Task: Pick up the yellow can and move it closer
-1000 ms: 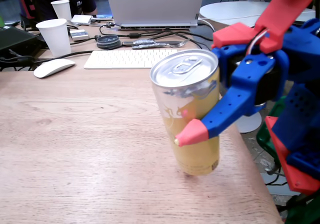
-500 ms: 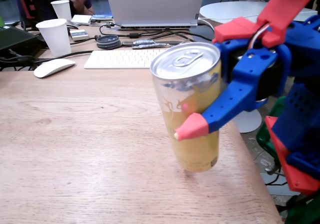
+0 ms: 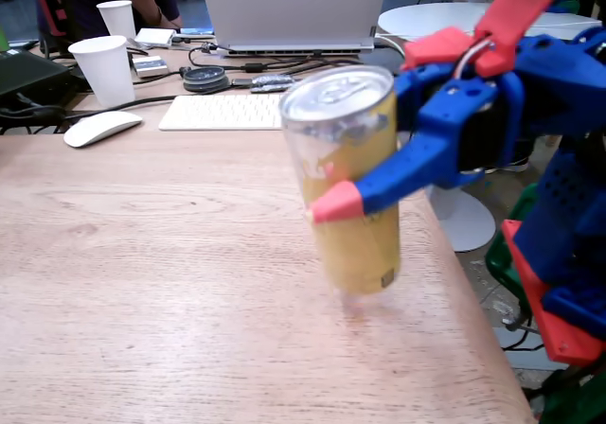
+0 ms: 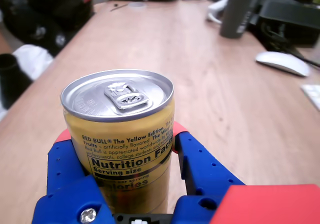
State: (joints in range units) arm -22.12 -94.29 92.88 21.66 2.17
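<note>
The yellow can (image 3: 355,206) is tall and slim with a silver top and pull tab. It hangs tilted just above the wooden table (image 3: 142,282), near the right edge in the fixed view. My blue gripper (image 3: 327,192) with red fingertips comes in from the right and is shut on the can's upper half. In the wrist view the yellow can (image 4: 125,149) fills the lower left, label text facing the camera, with a blue finger on each side of it and my gripper (image 4: 120,131) clamped around it.
Two white paper cups (image 3: 104,67) stand at the back left beside a white mouse (image 3: 100,127), a white keyboard (image 3: 220,112) and a laptop (image 3: 289,12). Cables lie behind them. The table's right edge (image 3: 473,291) drops off close to the can.
</note>
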